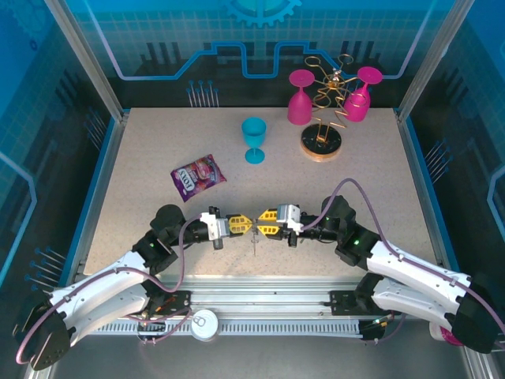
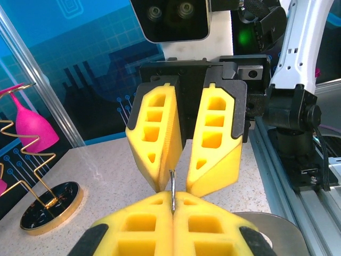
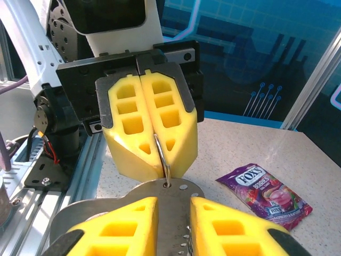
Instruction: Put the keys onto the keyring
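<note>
My two grippers meet tip to tip well above the near middle of the table. The left gripper (image 1: 245,224) (image 2: 173,196) is shut on a thin metal loop of the keyring (image 2: 172,188) (image 3: 164,152), which stands upright between its yellow fingers. The right gripper (image 1: 263,223) (image 3: 174,201) has its fingers a little apart, one on each side of the loop's end. In the right wrist view the loop passes through a hole in a flat silver key (image 3: 178,213) that shows in the gap between the right fingers. A small thin piece (image 1: 253,238) hangs below the fingertips.
A purple candy packet (image 1: 197,175) (image 3: 264,189) lies left of centre. A blue goblet (image 1: 254,139) stands behind the grippers. Two pink goblets (image 1: 300,99) flank a gold wire stand (image 1: 323,126) (image 2: 37,176) at the back right. A white disc (image 1: 207,324) sits on the front rail.
</note>
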You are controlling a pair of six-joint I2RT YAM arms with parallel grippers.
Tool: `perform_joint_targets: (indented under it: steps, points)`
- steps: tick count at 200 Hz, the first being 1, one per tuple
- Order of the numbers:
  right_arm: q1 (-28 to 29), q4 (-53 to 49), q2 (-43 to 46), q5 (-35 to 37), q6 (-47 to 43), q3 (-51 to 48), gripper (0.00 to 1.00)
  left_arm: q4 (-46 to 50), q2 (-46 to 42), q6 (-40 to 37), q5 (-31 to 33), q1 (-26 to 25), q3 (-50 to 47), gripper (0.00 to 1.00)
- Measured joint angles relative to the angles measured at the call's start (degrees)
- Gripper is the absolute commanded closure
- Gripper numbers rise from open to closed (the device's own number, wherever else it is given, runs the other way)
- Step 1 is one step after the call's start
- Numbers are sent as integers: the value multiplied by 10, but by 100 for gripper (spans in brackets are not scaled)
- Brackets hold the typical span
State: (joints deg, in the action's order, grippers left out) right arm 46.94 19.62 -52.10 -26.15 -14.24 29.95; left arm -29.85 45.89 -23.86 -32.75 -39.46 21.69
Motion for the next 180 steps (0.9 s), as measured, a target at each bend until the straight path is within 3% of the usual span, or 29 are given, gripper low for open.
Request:
perform_joint_targets:
  steps: [124,152,180]
  points:
    - [4,4,-38,-29,-15,35,85,0,6,5,-7,4,0,100]
    - [4,-6,-47,-31,-26,45,100,0,6,14,-7,10,0,100]
    - [3,-38,-51,-30,-33,62,100,0,6,15,-7,12,0,100]
